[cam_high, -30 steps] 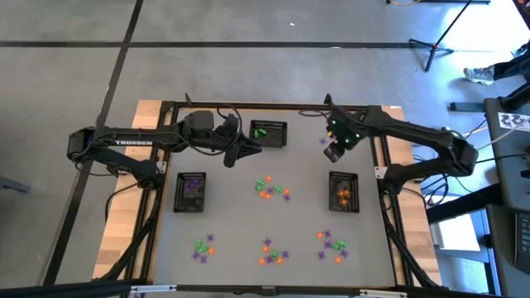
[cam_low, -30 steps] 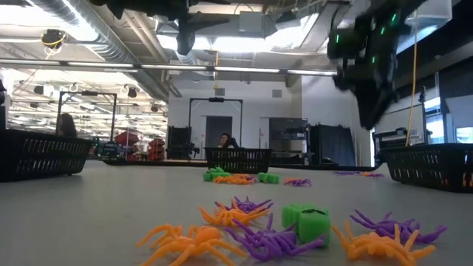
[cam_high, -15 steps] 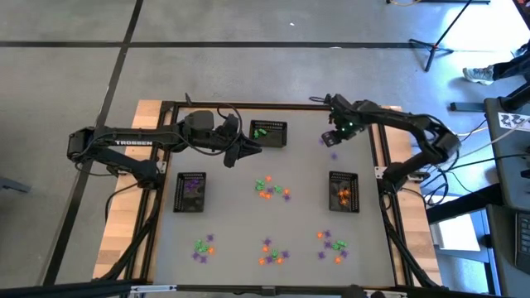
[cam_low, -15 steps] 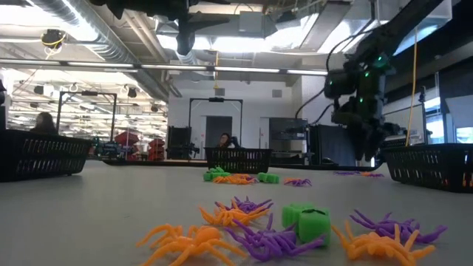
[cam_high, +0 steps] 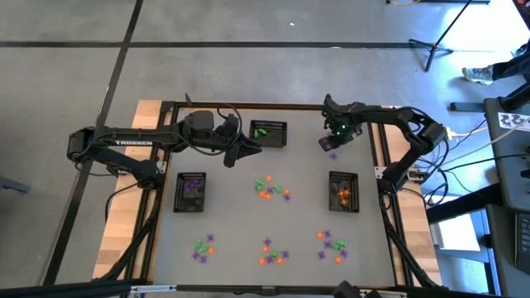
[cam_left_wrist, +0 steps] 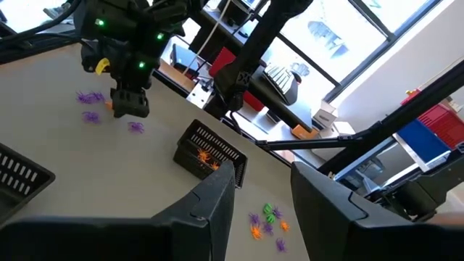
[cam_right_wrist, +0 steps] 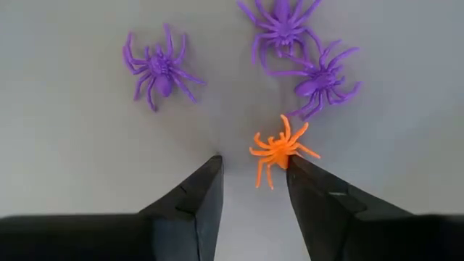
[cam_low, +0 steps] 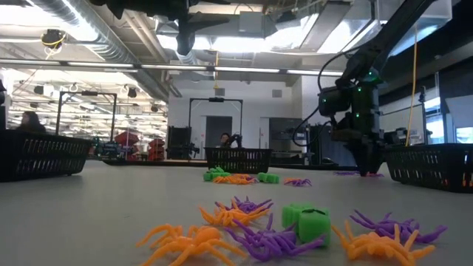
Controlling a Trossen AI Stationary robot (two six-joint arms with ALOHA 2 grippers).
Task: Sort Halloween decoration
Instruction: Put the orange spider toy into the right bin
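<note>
1. Four little spiders sit at the upper right of the table: one orange spider and three purple spiders.
2. Right gripper is down over them, fingers spread, orange one just beside a fingertip.
3. Left gripper hovers beside the top-centre basket, fingers spread, holding nothing.

Right end effector low at the desk's far right over purple trinkets; left end effector hangs beside the green-filled basket.
</note>
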